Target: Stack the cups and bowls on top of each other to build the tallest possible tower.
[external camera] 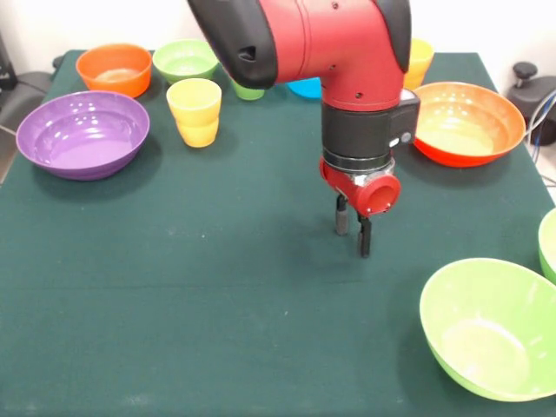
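My gripper (354,243) hangs over the middle of the green table, its two black fingers a little apart and empty. A yellow cup (195,109) stands upright at the back left. An orange-yellow cup (420,61) and a light green cup (248,90) peek out from behind the arm. A large purple bowl (82,132) sits at the left. A small orange bowl (114,69) and a small light green bowl (185,59) sit behind it. A small blue bowl (306,87) is mostly hidden by the arm. A large orange-red bowl (467,122) is at the right and a large light green bowl (491,328) at the front right.
A second light green bowl (549,245) is cut off by the right edge. The red arm (313,39) comes down from the top centre and hides part of the table's far side. Dark gear stands off the table at the far right (532,91).
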Robot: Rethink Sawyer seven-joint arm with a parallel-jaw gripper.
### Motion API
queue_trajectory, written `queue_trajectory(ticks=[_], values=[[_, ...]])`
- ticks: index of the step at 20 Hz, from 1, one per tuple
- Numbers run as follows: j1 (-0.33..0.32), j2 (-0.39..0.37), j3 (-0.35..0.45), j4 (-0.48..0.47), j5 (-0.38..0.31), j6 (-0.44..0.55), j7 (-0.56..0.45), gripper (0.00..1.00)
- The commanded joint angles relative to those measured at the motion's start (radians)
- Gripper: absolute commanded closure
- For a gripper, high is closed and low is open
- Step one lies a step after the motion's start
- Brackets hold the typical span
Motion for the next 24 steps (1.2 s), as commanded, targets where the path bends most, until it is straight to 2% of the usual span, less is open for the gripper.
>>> queue_trajectory(ticks=[1, 6, 13, 16, 24], values=[[-0.054, 0.010, 0.004, -0.072, 0.025, 0.114, -0.327, 0.00], [-0.023, -0.055, 0.025, -0.051, 0.099, 0.209, -0.367, 0.00], [0.038, -0.066, 0.025, -0.102, 0.153, 0.288, -0.379, 0.00], [0.069, -0.064, 0.022, -0.136, 0.160, 0.303, -0.372, 0.00], [0.099, -0.053, 0.008, -0.184, 0.182, 0.310, -0.364, 0.00]])
